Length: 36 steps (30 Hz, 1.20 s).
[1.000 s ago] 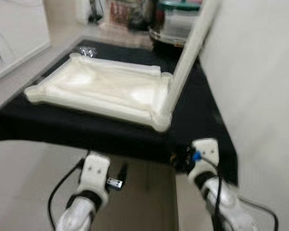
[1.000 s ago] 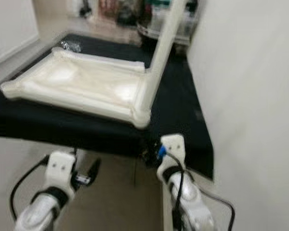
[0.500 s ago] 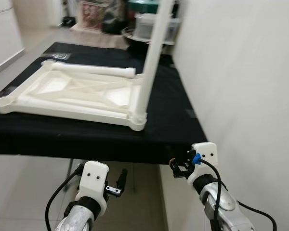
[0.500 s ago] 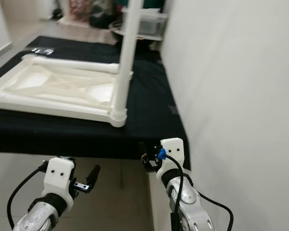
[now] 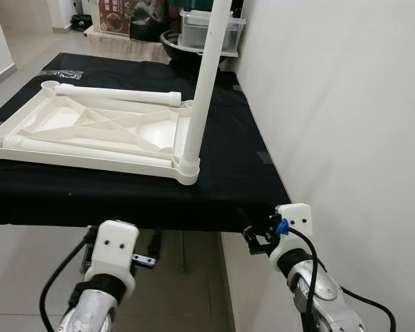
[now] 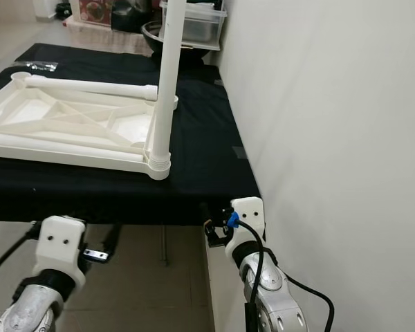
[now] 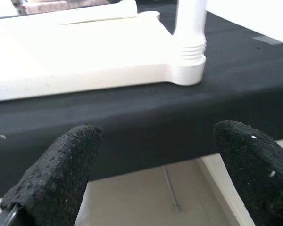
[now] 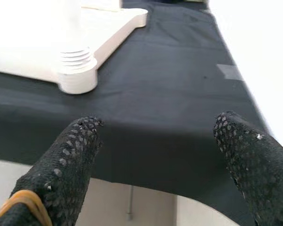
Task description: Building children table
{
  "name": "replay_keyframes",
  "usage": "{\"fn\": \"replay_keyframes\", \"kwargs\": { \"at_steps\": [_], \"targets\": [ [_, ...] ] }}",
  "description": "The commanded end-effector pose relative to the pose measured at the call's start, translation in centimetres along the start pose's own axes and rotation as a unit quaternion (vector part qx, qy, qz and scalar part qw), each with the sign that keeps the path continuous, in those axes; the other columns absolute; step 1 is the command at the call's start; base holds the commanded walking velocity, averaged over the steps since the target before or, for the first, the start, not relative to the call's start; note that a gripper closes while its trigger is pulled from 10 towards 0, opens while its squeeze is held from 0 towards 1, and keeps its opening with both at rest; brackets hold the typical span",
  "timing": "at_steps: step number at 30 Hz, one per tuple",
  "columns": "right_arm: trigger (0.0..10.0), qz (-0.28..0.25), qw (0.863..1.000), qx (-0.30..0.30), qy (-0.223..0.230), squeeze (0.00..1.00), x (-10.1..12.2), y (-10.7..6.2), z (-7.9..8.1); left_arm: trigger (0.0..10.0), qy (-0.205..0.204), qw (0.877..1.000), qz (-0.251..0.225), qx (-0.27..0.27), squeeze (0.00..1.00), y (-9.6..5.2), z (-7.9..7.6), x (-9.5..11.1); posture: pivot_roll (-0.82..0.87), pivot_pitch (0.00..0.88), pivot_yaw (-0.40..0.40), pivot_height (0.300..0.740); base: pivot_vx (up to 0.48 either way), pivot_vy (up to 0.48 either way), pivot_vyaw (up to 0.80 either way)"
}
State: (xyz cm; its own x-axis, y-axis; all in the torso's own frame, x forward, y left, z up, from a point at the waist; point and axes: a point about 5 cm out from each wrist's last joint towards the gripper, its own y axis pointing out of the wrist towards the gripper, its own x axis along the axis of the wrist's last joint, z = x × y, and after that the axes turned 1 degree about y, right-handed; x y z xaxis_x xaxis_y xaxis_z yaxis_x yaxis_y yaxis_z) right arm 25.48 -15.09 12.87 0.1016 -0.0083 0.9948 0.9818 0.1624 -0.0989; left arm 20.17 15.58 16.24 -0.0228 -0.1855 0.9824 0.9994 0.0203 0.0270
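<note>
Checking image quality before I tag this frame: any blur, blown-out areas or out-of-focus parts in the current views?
Left and right eye views: sharp, evenly lit, no motion blur; upright leg and tabletop crisp. Left wrist view: tabletop overexposed to near white, ribbing lost; fingers in focus. Right wrist view: leg base and white wall blown out; black cloth well exposed.
</note>
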Motion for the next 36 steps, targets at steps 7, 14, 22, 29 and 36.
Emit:
{"fn": "replay_keyframes", "kwargs": {
  "at_steps": [7,14,22,29,36],
  "targets": [
    [10.0,-0.046,0.997,-0.064,-0.006,0.00,1.4,1.0,-1.7,10.0,0.040,0.994,-0.022,0.100,0.00,0.6,3.5,1.1,0.11,0.052,-0.141,0.740,0.000,0.000,0.00],
    [10.0,-0.111,0.990,-0.087,0.017,0.00,4.9,2.7,-2.6,10.0,0.055,0.985,-0.051,0.153,0.00,1.3,4.9,2.5,0.10,0.048,-0.134,0.740,0.000,0.000,0.00],
    [10.0,-0.112,0.990,-0.082,0.015,0.00,5.2,3.2,-2.5,10.0,0.068,0.980,-0.065,0.177,0.00,1.6,5.7,3.3,0.11,0.050,-0.141,0.740,0.000,0.000,0.00],
    [10.0,-0.106,0.991,-0.079,0.018,0.00,4.6,3.4,-2.1,10.0,0.070,0.980,-0.065,0.176,0.00,1.6,5.9,3.1,0.11,0.049,-0.144,0.740,0.114,0.000,0.00],
    [10.0,-0.089,0.993,-0.076,0.015,0.00,3.6,3.2,-1.9,10.0,0.040,0.988,-0.043,0.140,0.00,1.5,4.1,2.3,0.11,0.049,-0.141,0.740,0.000,0.000,0.00]
  ]
}}
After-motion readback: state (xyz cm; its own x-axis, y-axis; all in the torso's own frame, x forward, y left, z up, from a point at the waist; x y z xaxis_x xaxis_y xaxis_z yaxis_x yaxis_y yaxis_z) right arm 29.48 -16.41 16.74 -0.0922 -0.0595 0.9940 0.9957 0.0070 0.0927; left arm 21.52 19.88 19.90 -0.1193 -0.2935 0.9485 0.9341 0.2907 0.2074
